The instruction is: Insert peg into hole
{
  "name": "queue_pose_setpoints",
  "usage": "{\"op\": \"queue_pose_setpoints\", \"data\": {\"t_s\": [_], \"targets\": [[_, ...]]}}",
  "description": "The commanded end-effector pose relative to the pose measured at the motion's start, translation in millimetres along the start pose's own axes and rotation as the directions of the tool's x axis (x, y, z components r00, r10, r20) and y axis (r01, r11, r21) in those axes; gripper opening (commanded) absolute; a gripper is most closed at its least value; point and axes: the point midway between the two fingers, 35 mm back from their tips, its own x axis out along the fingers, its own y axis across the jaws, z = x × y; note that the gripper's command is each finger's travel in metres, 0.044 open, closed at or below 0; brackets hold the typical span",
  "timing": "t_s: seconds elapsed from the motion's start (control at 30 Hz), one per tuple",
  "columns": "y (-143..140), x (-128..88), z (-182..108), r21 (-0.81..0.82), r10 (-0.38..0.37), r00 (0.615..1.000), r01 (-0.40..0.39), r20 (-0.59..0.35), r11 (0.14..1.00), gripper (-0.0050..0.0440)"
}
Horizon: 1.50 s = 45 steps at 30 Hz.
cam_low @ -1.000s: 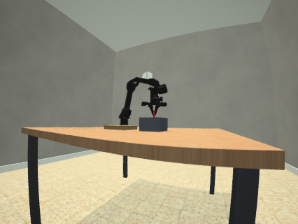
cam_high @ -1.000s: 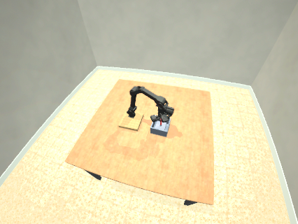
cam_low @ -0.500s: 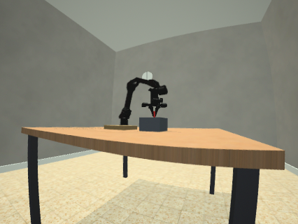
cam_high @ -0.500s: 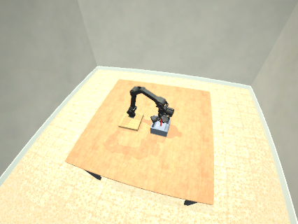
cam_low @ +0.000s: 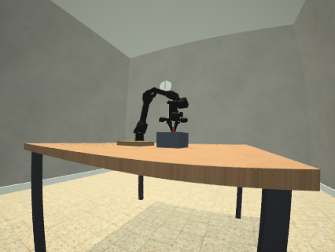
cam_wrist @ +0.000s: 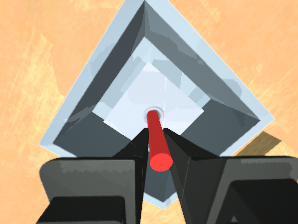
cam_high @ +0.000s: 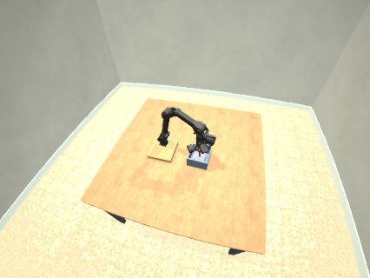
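My gripper (cam_wrist: pixel 155 132) is shut on the red peg (cam_wrist: pixel 158 141) and holds it upright over the open grey box. In the wrist view the peg's lower end lines up with the round hole (cam_wrist: pixel 154 112) in the pale plate (cam_wrist: pixel 155 102) at the box's bottom; I cannot tell whether the tip is inside the hole. In the top view the gripper (cam_high: pixel 199 149) sits just above the box (cam_high: pixel 197 161), with the peg between the fingers. In the exterior view the peg (cam_low: pixel 173 128) dips toward the box's (cam_low: pixel 172 139) rim.
A flat wooden board (cam_high: pixel 162 151) lies on the table left of the box, under the arm's base (cam_high: pixel 163 140). The table's edges are far from the box on all sides.
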Motion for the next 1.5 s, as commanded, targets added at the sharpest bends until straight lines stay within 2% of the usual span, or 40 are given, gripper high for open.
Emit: {"op": "queue_pose_setpoints", "data": {"t_s": [0.0,1.47], "targets": [[-1.6,2.6,-0.5,-0.001,-0.008,1.0,0.008,-0.002,1.0,0.0],[-1.4,33.6,6.4,-0.001,-0.008,1.0,0.008,-0.002,1.0,0.0]]}}
